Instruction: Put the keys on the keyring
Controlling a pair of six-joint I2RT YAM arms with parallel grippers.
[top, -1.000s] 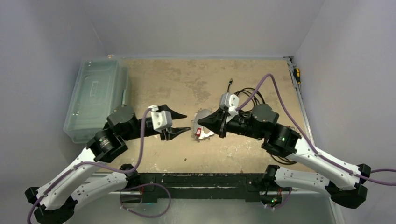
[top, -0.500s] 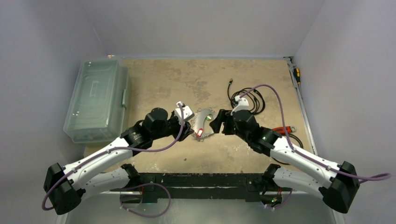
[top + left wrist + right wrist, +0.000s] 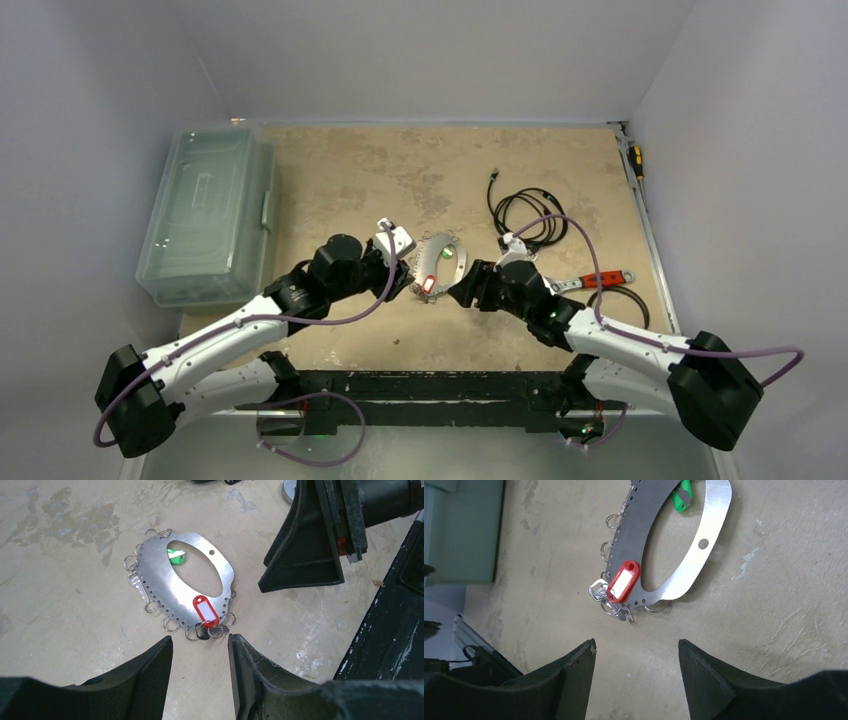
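The left gripper (image 3: 200,650) hovers with its jaws parted and empty, just short of the keyring's (image 3: 156,582) near end. The right gripper (image 3: 636,650) hangs wider open and empty on the keyring's other side.

The keyring lies flat, with small split rings (image 3: 170,623) hanging from the holes in its rim. A red tag (image 3: 202,611) rests across its near band, with a dark key head (image 3: 202,632) at the rim just beyond it. A green tag (image 3: 175,556) shows inside its opening and a silver key (image 3: 134,584) touches its outer edge. Whether each key is already threaded cannot be told.

The step seems to call for one gripper to pin the plate's bare band while the other pinches a key by its head. Thin metal lying flat gives the fingers little to catch.

The table (image 3: 350,170) under the keyring is scuffed tan board. A black cable (image 3: 525,210) and a red-handled wrench (image 3: 590,281) lie beyond the keyring's right side, and a clear lidded bin (image 3: 205,215) stands well off to its left. Pale walls close in around them.
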